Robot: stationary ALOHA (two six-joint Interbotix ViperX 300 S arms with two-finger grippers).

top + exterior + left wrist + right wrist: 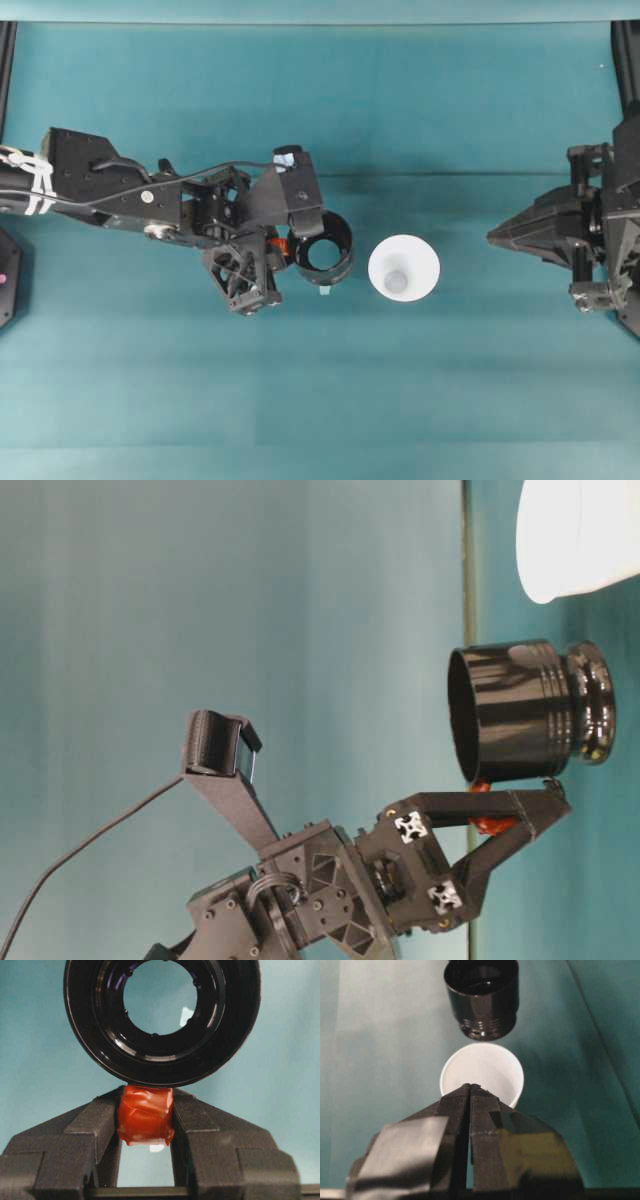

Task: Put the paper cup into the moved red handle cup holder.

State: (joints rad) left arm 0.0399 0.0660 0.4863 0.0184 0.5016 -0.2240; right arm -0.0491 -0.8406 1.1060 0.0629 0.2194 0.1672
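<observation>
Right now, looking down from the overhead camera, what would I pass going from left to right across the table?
Left arm's gripper, shut on the red handle → black red handle cup holder → white paper cup standing apart from it → right gripper, its jaws shut on nothing.

Glossy black holder (481, 997), matt paper cup (482, 1074)

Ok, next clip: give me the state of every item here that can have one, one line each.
red handle cup holder: upright above the table, empty, red handle clamped by the left gripper.
paper cup: upright on the table, open end up, empty, beside the holder, not in it, ungripped.
left gripper: jaws shut on the holder's handle.
right gripper: jaws shut, empty, short of the paper cup.
</observation>
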